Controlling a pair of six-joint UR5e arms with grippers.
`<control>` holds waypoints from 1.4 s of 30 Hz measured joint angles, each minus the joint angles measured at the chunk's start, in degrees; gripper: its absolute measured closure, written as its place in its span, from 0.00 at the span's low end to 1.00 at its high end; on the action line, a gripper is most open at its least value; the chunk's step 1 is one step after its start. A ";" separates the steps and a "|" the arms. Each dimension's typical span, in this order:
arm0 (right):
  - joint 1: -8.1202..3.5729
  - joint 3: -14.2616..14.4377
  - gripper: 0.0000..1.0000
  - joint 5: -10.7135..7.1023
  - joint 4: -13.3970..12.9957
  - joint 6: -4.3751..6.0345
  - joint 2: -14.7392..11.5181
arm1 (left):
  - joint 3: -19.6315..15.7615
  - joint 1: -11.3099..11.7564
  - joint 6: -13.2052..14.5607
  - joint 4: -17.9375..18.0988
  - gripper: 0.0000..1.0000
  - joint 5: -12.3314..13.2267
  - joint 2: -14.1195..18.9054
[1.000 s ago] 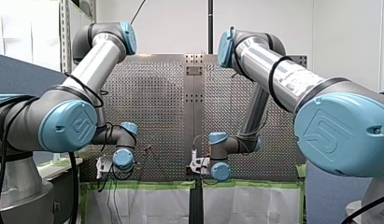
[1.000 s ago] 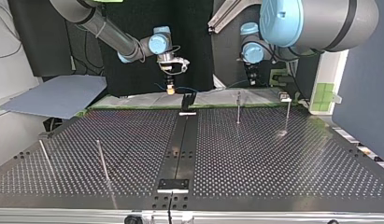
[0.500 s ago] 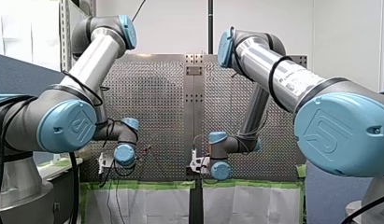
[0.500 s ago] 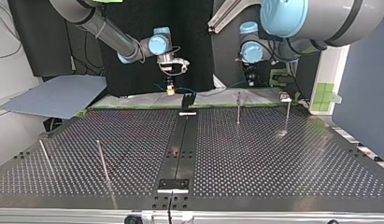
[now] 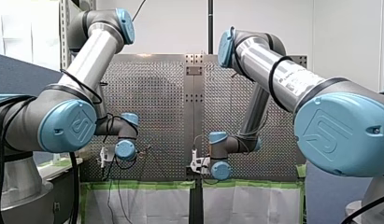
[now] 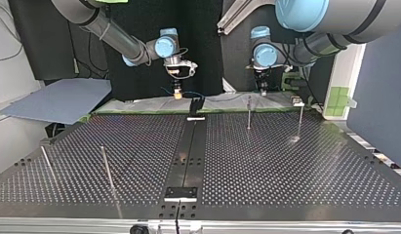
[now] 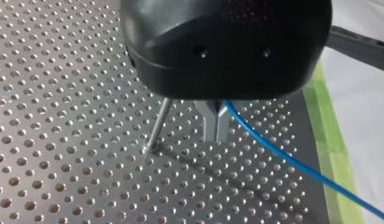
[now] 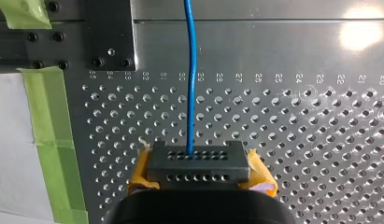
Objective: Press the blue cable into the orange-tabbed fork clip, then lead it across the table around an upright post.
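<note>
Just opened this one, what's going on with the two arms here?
Both arms hold one blue cable low over the perforated table, at its edge nearest them. My right gripper, yellow-padded, is shut on it, the cable running straight ahead. My left gripper pinches it between metal fingers beside an upright post; the cable leads away from the post, not around it. A black fork clip stands between the two grippers in the top view; whether the cable sits in it cannot be told.

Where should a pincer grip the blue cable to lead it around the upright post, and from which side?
Grip the blue cable on its straight run beside the post, from above, closing across it: thin, it hangs clear of the table there, where my left pincer holds it.
</note>
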 joint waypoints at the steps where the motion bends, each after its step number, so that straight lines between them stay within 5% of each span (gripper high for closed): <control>1: -0.02 0.00 1.00 0.01 0.01 -0.02 0.00 | 0.00 0.02 0.04 0.13 1.00 -0.02 0.00; 22: -0.39 -0.04 1.00 0.15 -0.17 -0.17 0.08 | 2.17 0.74 -0.09 0.31 1.00 -0.18 -2.45; 42: -1.07 -0.06 1.00 0.16 0.27 -0.27 0.09 | 9.20 1.81 -0.25 -9.15 1.00 0.88 -2.47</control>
